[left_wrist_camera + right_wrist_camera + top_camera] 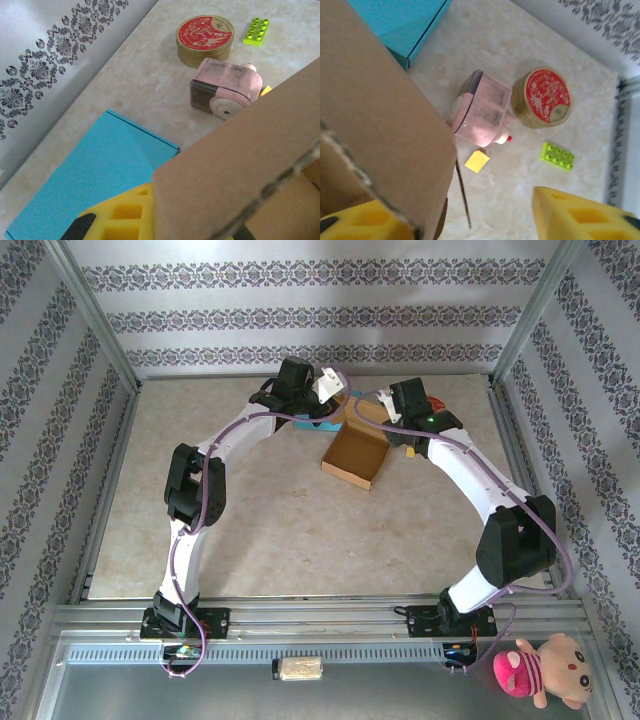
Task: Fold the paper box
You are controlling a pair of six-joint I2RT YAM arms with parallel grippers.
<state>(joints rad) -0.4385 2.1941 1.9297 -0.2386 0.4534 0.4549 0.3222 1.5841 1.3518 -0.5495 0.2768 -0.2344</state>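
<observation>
The brown paper box (353,455) lies open in the middle of the table, towards the back. My left gripper (322,400) is at its far left corner, shut on a raised flap of the paper box (235,160); one yellow finger (122,220) shows beside the cardboard and the other is hidden behind it. At the box's far right side, my right gripper (388,428) stands open. In the right wrist view, a box flap (375,125) rests against the left finger (365,222), and the right finger (580,215) stands well apart over bare table.
A flat blue box (90,185) lies under the left gripper. To the right of the paper box sit a pink pencil sharpener (482,110), a round red-lidded tin (541,97), a green brick (557,155) and a small yellow piece (477,161). Patterned walls close three sides.
</observation>
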